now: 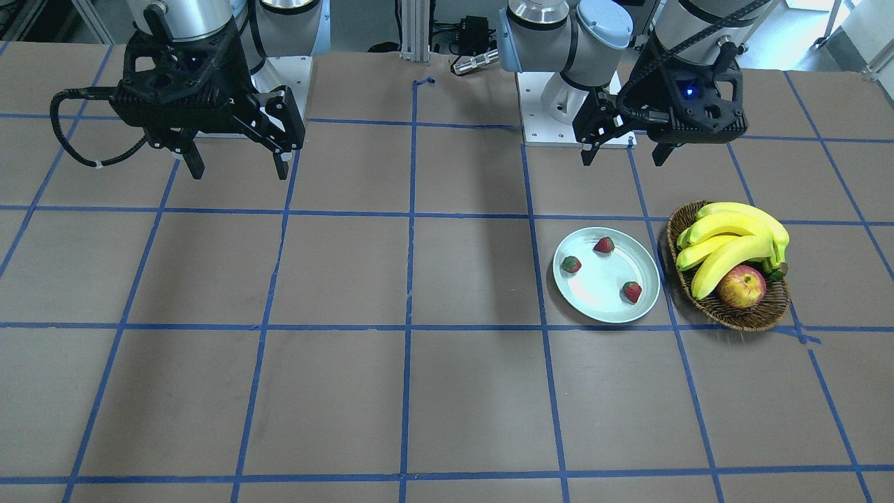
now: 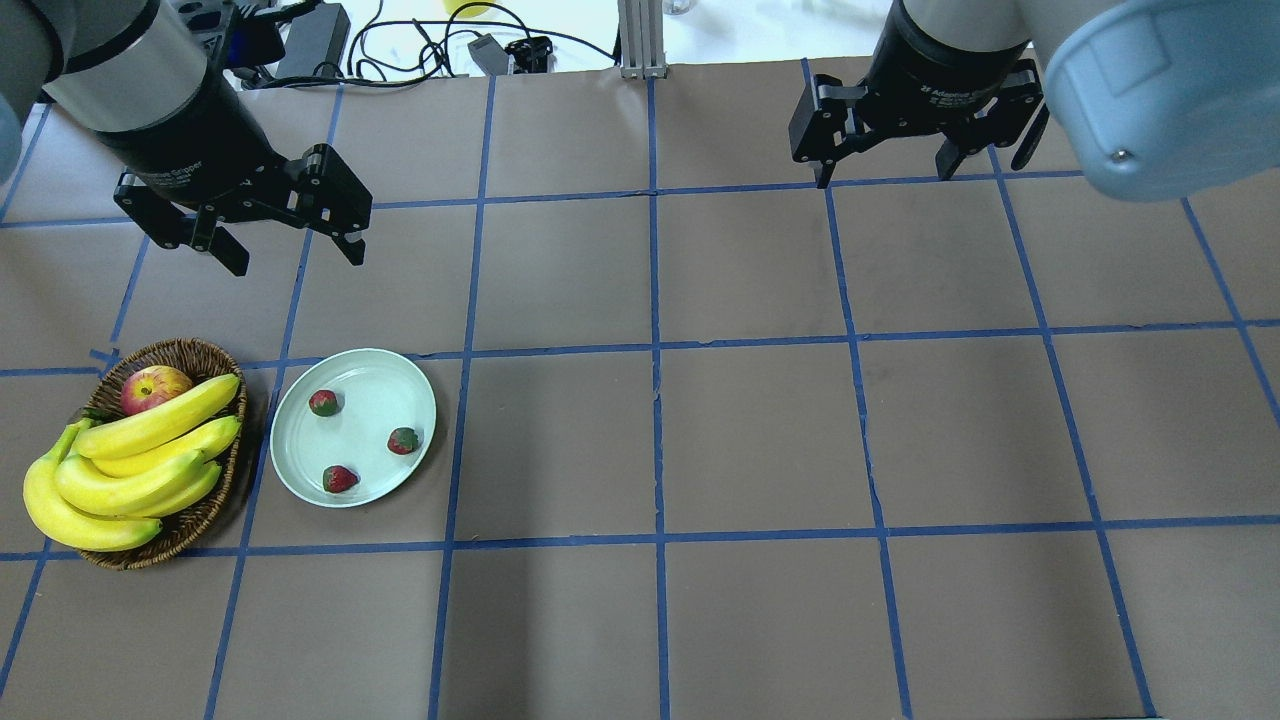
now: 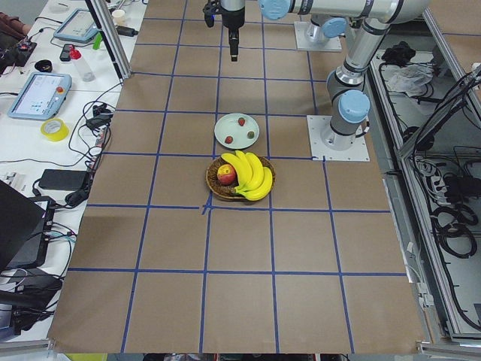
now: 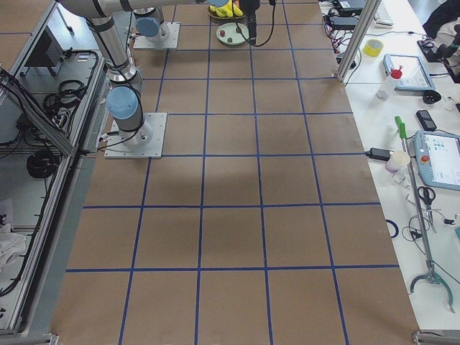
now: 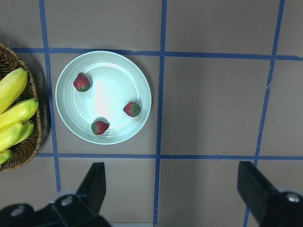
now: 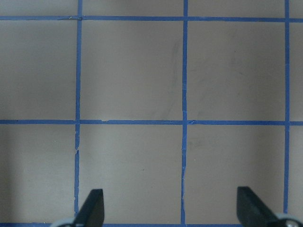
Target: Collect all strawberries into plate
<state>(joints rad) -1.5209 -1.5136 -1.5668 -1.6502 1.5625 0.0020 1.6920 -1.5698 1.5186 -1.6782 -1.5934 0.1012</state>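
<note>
Three strawberries lie apart from each other inside the pale mint plate on the robot's left half of the table. The left wrist view looks straight down on the same plate and its berries. My left gripper hangs open and holds nothing, above the table just beyond the plate. Far off over the other half, my right gripper is also open and holds nothing, with only brown table paper under it.
A brown wicker basket stands right beside the plate, holding a bunch of bananas and a red-yellow apple. Blue tape lines grid the brown table. Cables and gear lie past the far table edge.
</note>
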